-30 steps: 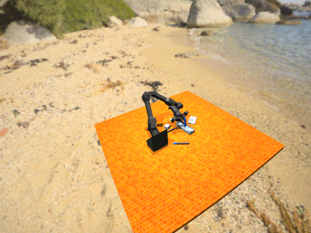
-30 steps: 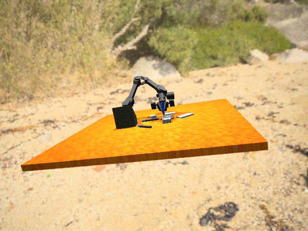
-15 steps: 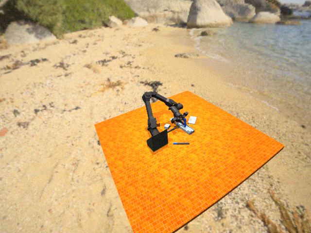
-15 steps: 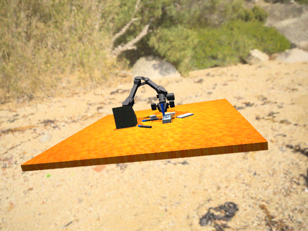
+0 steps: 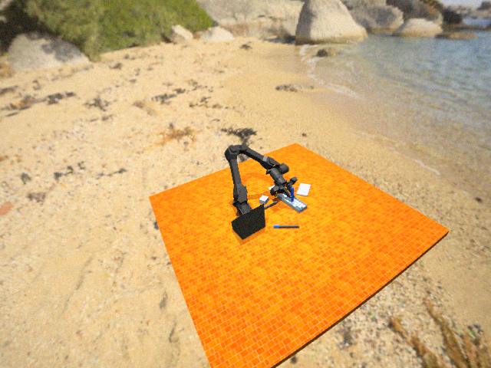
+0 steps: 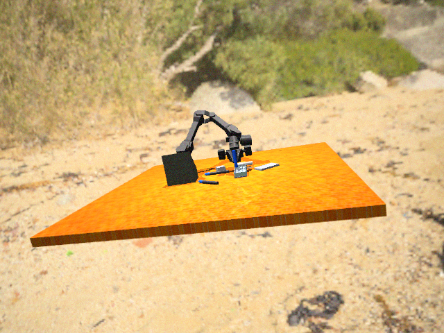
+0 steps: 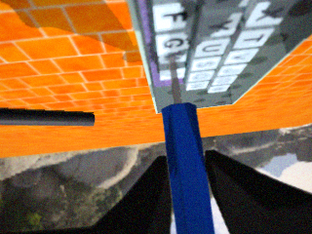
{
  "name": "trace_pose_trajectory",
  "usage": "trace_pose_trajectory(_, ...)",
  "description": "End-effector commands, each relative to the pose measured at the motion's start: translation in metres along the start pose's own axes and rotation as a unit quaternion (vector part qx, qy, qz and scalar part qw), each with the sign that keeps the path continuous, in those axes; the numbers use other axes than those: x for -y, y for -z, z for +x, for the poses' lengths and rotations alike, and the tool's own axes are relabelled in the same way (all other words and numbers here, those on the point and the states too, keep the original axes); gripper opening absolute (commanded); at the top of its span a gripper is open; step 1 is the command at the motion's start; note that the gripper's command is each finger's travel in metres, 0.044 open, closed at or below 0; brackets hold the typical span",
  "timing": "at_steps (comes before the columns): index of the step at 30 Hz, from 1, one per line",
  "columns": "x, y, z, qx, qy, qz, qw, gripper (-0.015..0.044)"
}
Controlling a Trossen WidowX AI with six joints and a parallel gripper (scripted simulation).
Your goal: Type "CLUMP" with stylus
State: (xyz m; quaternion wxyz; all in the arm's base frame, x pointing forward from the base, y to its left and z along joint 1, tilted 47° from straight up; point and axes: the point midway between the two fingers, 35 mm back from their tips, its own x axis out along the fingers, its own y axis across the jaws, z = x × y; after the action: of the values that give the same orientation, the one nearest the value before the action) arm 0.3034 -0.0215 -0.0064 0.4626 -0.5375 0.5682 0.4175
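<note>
My gripper point(image 5: 290, 192) point(image 6: 234, 157) point(image 7: 185, 161) is shut on the blue stylus point(image 5: 292, 195) point(image 6: 235, 161) point(image 7: 189, 185) and holds it nearly upright over the keyboard point(image 5: 300, 208) point(image 6: 240, 175) point(image 7: 214, 99). In the wrist view the stylus's thin grey tip is over the lower edge of a white key in the left column, which looks like G or C. A key like F or E is above it. The tip and stylus partly cover the keys below. Whether the tip presses a key I cannot tell.
A black panel point(image 5: 248, 222) point(image 6: 179, 168) stands near the arm's base. A dark pen with a blue end point(image 5: 288, 226) point(image 6: 209, 182) lies beside the keyboard; another dark pen point(image 5: 271, 205) point(image 6: 219, 172) lies closer. A white block point(image 5: 264, 198) point(image 6: 220, 168) and a white pad point(image 5: 304, 188) point(image 6: 266, 166) are nearby.
</note>
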Motion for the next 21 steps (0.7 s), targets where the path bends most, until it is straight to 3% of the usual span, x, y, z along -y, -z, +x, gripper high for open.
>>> trace_pose_trajectory(1,0.000,0.000,0.000,-0.001,0.001,0.002,1.000,0.0081)
trace_pose_trajectory(21,0.000,0.030,-0.017,0.000,0.001,0.004,1.000,0.0071)
